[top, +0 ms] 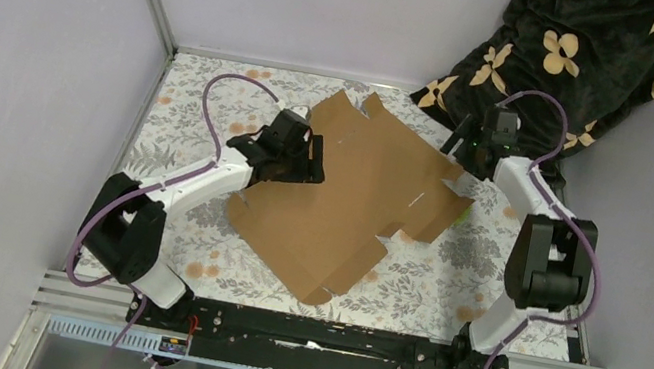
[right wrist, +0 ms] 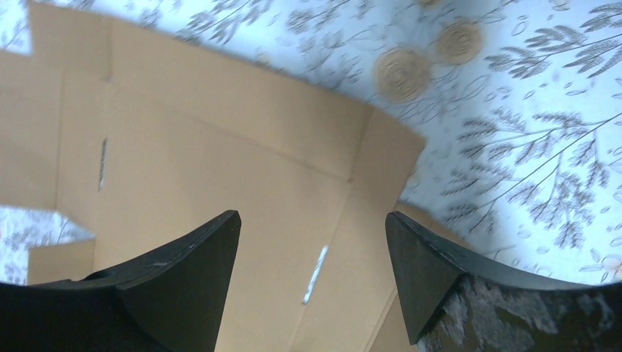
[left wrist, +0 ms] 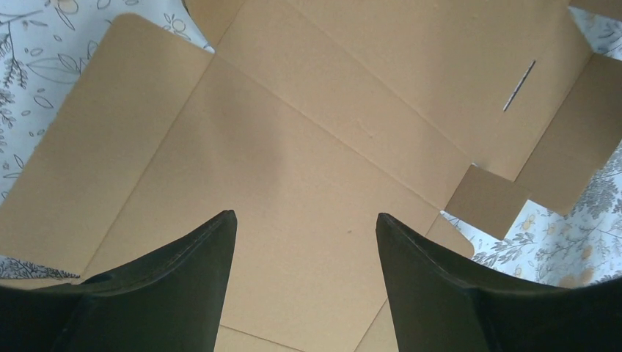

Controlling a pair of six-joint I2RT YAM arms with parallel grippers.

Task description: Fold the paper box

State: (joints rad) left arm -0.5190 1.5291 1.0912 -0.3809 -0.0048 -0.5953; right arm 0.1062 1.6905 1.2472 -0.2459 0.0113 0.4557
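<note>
The paper box [top: 356, 200] is a brown die-cut cardboard sheet lying flat and unfolded on the floral tablecloth, with flaps and tabs spread out. My left gripper [top: 307, 158] is open over the sheet's left side. In the left wrist view its fingertips [left wrist: 224, 227] hang above a centre panel of the box [left wrist: 315, 132], with the gripper [left wrist: 306, 216] empty. My right gripper [top: 466, 156] is open over the sheet's far right corner. In the right wrist view the gripper [right wrist: 313, 214] is empty above the box [right wrist: 220, 147] near a slot.
A small lime-green block [top: 466, 212] peeks out beside the sheet's right edge. A dark flowered blanket [top: 569, 55] is bunched at the back right. Grey walls close in the left, back and right. The floral cloth [top: 180, 128] covers the table.
</note>
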